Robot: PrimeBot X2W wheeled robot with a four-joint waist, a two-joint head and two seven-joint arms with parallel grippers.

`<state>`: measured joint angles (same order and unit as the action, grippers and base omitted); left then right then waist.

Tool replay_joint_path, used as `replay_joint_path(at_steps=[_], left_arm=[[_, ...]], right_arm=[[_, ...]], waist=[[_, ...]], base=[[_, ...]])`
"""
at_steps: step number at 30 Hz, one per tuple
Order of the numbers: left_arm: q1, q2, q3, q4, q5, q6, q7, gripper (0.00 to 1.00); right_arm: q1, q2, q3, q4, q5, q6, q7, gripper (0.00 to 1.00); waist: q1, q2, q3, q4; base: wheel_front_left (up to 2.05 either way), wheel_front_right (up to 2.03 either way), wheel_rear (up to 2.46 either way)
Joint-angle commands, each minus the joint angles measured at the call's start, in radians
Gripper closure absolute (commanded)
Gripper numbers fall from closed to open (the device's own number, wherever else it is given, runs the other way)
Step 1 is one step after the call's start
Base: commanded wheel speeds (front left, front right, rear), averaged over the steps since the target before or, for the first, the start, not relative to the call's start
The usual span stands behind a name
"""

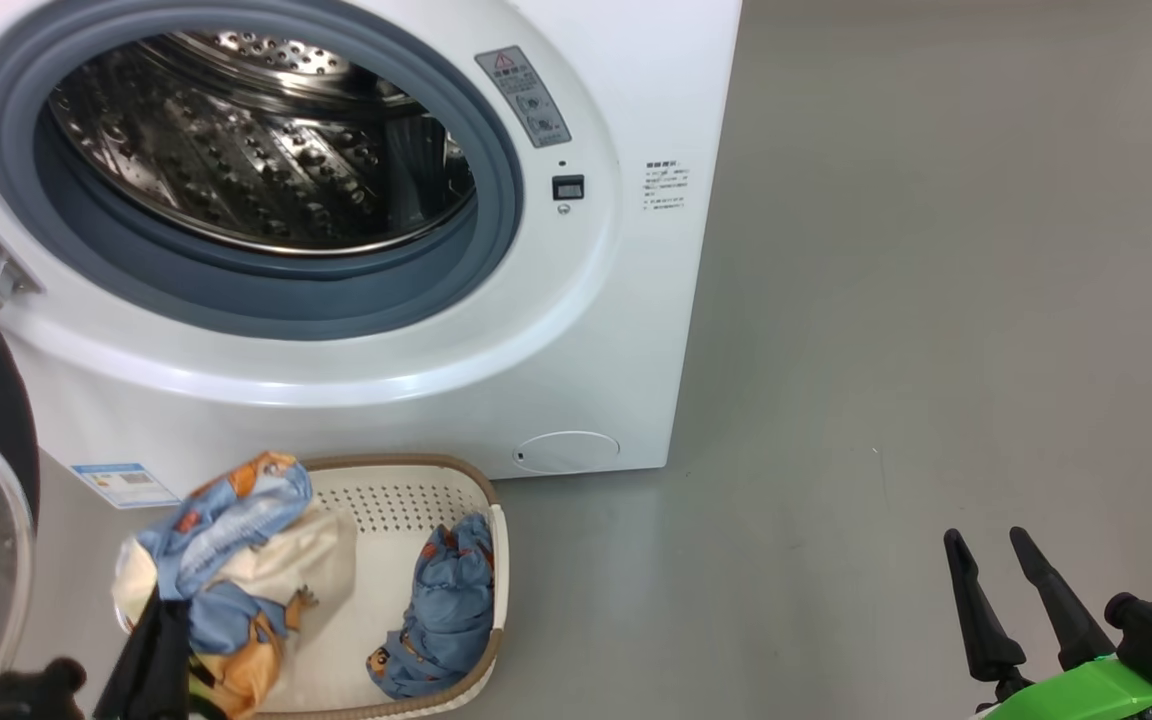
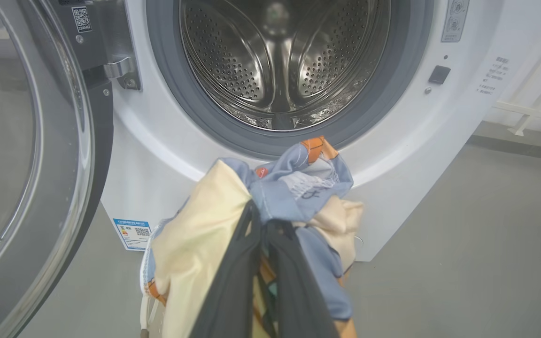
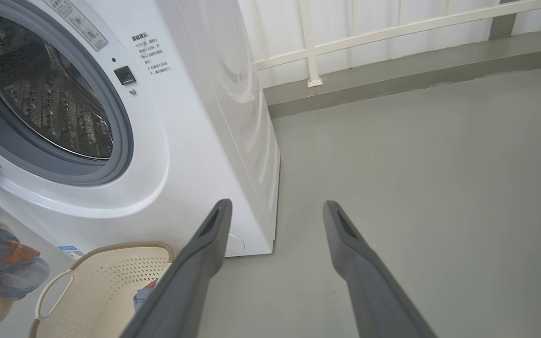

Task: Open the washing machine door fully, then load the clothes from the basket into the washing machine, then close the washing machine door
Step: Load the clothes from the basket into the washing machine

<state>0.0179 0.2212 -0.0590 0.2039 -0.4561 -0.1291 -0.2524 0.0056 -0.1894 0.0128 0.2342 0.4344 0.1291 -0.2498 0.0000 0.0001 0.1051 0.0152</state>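
squarely between the closed left jaws, cream-and-blue clothes (image 2: 298,184)

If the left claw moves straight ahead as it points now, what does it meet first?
Probably the washing machine, at the white front just under the grey door seal. The clothes in the left claw would touch first.

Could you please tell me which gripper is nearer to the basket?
Left. The left gripper hangs over the basket, shut on clothes; the right gripper stands open over the floor, well to its right.
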Motion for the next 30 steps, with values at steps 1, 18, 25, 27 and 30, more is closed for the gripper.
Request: replay_joint_path(at_steps=[1, 18, 25, 27, 30], left_arm=[[-0.004, 0.014, 0.048, -0.043, 0.014, -0.002, -0.009, 1.0], [-0.077, 0.006, 0.069, -0.085, -0.008, -0.002, -0.009, 1.0], [-0.256, 0.046, 0.066, -0.057, -0.035, -0.002, -0.009, 1.0], [-0.33, 0.052, 0.071, -0.038, -0.047, -0.002, -0.009, 1.0], [-0.442, 0.062, 0.073, -0.003, -0.062, -0.002, -0.009, 1.0]], right_arm=[[0.004, -0.018, 0.015, -0.025, 0.006, 0.002, -0.012, 0.0], [-0.028, -0.017, 0.02, -0.036, -0.022, 0.002, -0.012, 0.0], [-0.09, -0.007, 0.045, -0.035, -0.055, 0.002, -0.012, 0.0], [-0.11, -0.003, 0.054, -0.033, -0.065, 0.002, -0.012, 0.0], [-0.137, 0.006, 0.067, -0.031, -0.084, 0.002, -0.012, 0.0]], waist=[[0.0, -0.0001, -0.005, 0.004], [0.0, -0.0001, 0.074, 0.006], [0.0, -0.0001, 0.161, -0.008], [0.0, -0.0001, 0.192, -0.014], [0.0, -0.0001, 0.241, -0.027]], base=[[0.0, 0.0, 0.0], [0.0, 0.0, 0.0], [0.0, 0.0, 0.0], [0.0, 0.0, 0.0], [0.0, 0.0, 0.0]])
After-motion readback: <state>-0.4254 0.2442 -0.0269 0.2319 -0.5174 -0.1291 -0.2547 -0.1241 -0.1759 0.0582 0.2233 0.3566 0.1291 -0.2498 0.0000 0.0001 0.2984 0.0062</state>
